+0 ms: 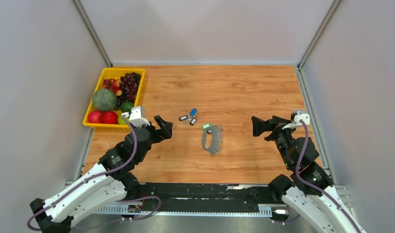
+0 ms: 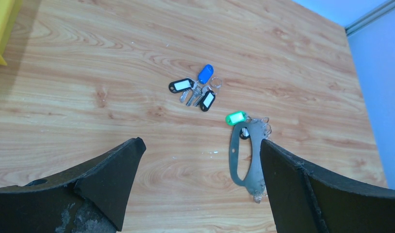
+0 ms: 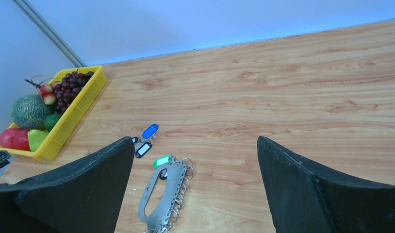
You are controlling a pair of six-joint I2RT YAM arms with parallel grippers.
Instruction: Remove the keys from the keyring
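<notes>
Jaws on both arms stand spread to their widest, with nothing between the fingers. The left gripper (image 1: 165,127) and right gripper (image 1: 256,126) hang over the tabletop (image 1: 244,92), well apart, each pointed in toward the middle.

Keys (image 2: 194,91):
- A loose cluster lies straight ahead of the left jaws, about centred between the two fingers and clear of both.
- One head is blue plastic and two are black with white label windows.
- Short bare-metal blades fan out between the heads, and a small split ring sits just beside them.
- From the right jaws the cluster lies ahead, toward the left finger and beyond the keyring.

Keyring (image 1: 215,143):
- It lies flat ahead of the left jaws, close in front of the right finger.
- It lies ahead of the right jaws on the left-finger side.
- It is a dull silvery plate with a long slot and a row of little wire loops along one edge.
- A green tag (image 2: 236,118) sits at its far end.
- A small dark head lies by the slot, and I cannot tell whether it is attached.

Judgement:
- The cluster sits apart from the keyring, so those keys look freed and set aside.
- With both grippers empty, neither is committed to a grasp.
- The thin, smooth metal lies flush on the laminate and would be awkward to pinch.

A yellow tray (image 1: 123,71) holds fruit beyond the left arm's outer side.
</notes>
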